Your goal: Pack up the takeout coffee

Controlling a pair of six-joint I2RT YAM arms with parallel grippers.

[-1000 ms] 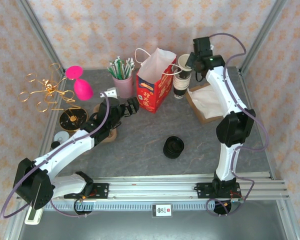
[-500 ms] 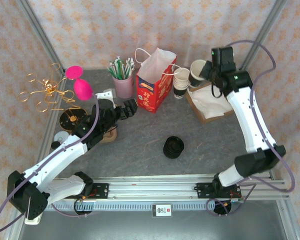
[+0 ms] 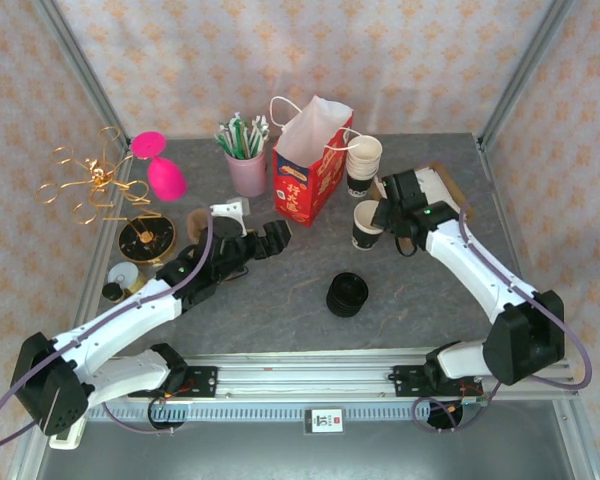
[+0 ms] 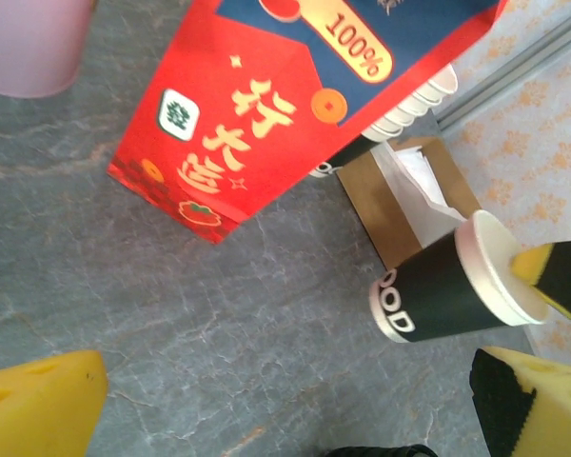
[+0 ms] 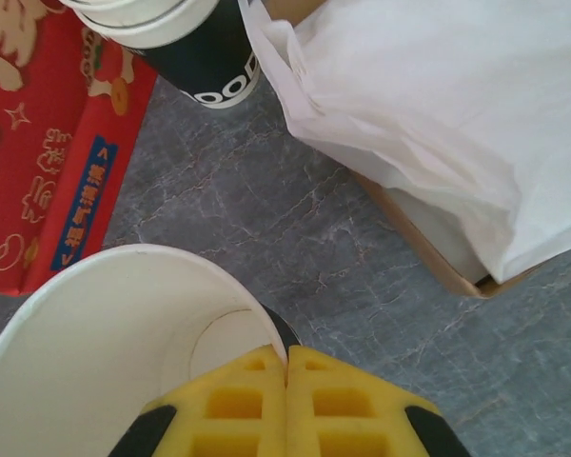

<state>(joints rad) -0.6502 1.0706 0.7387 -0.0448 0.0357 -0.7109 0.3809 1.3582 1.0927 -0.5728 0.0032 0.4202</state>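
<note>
red-and-blue paper gift bag (image 3: 302,185), white lettering; black paper cup (image 3: 364,232), white rim; grey veined tabletop (image 3: 280,290); pink plastic tumbler (image 3: 247,172).

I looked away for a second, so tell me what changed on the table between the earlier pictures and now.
The right gripper, shut on the rim of a paper cup, carried it from the cup stack out to the right, then down in front of the stack. The left gripper, open, moved back a little. The red bag, straws and black lids stayed put.
</note>
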